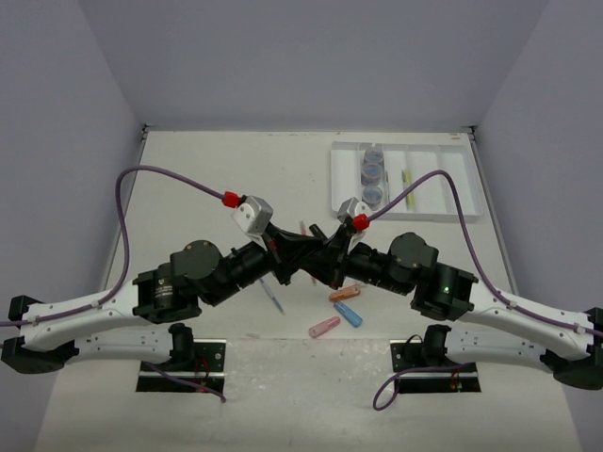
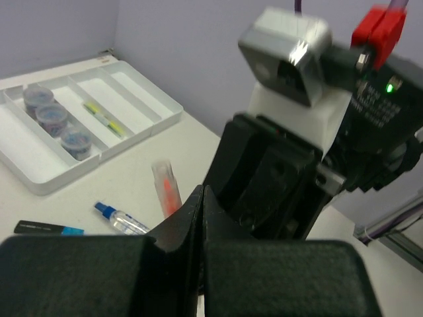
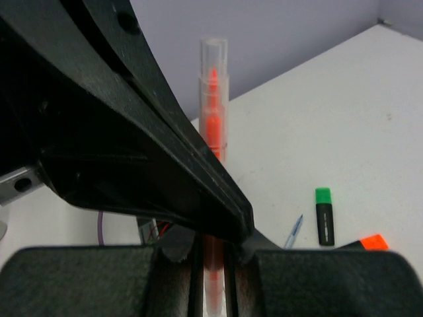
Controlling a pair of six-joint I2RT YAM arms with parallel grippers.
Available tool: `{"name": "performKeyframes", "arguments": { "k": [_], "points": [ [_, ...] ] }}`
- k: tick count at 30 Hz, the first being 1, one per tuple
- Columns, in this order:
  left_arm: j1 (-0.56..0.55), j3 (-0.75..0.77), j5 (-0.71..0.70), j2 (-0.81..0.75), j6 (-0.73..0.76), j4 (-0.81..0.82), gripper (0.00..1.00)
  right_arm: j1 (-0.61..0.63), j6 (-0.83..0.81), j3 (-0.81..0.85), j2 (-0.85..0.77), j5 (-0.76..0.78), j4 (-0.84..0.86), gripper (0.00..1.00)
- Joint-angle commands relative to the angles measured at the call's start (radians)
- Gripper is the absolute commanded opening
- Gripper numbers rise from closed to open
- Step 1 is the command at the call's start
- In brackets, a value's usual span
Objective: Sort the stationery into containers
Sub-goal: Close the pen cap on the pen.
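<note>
two claws cross over the middle of the table (image 1: 217,169). the right claw (image 3: 213,264) is closed down on an orange pen (image 3: 213,99) with a clear cap, which stands upright between its fingers, cap end up. the left claw (image 2: 201,198) has its jaws pressed fully together right against that pen, and i cannot tell whether it pinches the pen or has closed just beside it. so the pen is held in the air, well to the near left of the white tray (image 2: 135,99) at the far right, where three jars (image 2: 54,119) sit in one compartment and a yellow-green pen (image 2: 102,117) in another. the main risk, as i judge it, is the crowding: with both sets of fingers at one thin pen, a pull from either arm could twist it, pop the clear cap off, or knock finger against finger. if the right claw let go while the left had no true hold, the pen would likely drop among the loose things on the table, a small blue-capped bottle (image 2: 120,219), a green-capped marker (image 3: 323,224) and the pink, orange and blue capsules (image 1: 345,294), and scatter them. the right arm's purple cable (image 1: 415,191) passes over the tray and might snag on a swing. no brand, label or writing can be read anywhere; only a small green light (image 2: 390,86) glows on the right wrist.
</note>
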Motion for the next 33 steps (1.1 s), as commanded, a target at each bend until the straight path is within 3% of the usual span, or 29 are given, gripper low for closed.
{"name": "performKeyframes", "arguments": {
  "k": [1,7,15,19,24,29,33],
  "points": [
    [0.0,-0.043,0.057,0.017,-0.025,-0.001,0.0,0.004,-0.055,0.135,0.01,0.066,0.013,0.0],
    [0.0,-0.082,0.048,-0.006,-0.049,0.011,0.0,0.003,-0.068,0.167,0.04,0.091,-0.016,0.0],
    [0.0,0.01,0.055,-0.047,-0.022,-0.074,0.0,0.003,-0.025,0.071,0.047,0.149,-0.01,0.0],
    [0.0,0.071,-0.018,-0.08,-0.004,-0.111,0.13,0.003,-0.009,0.028,0.052,0.158,-0.01,0.0],
    [0.0,0.116,-0.136,-0.082,0.031,-0.116,0.44,0.003,-0.027,-0.004,0.05,0.115,-0.013,0.0],
    [0.0,0.151,-0.254,-0.048,0.037,-0.132,0.48,0.003,-0.039,-0.027,0.039,0.061,0.002,0.0],
    [0.0,0.152,-0.269,-0.015,0.035,-0.134,0.47,0.003,-0.036,-0.035,0.018,0.037,0.012,0.0]
  ]
}}
